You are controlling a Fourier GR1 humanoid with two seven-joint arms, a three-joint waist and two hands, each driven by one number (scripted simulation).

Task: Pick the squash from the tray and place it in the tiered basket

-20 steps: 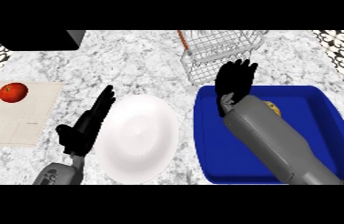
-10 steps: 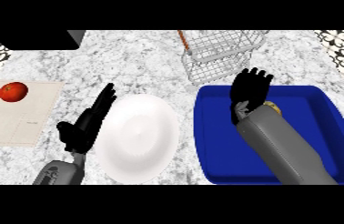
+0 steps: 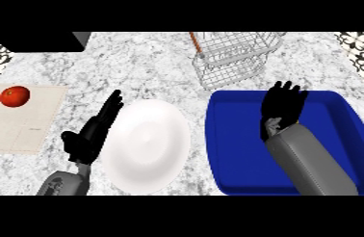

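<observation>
The right hand (image 3: 283, 105) is being held over the far part of the blue tray (image 3: 235, 149), fingers spread wide and holding nothing, apparently positioned for a grasp. The squash is being hidden, probably beneath that hand, so its place cannot be confirmed. The tiered basket (image 3: 231, 58) is standing just beyond the tray. The left hand (image 3: 91, 135) is resting open beside the white plate (image 3: 146, 144).
</observation>
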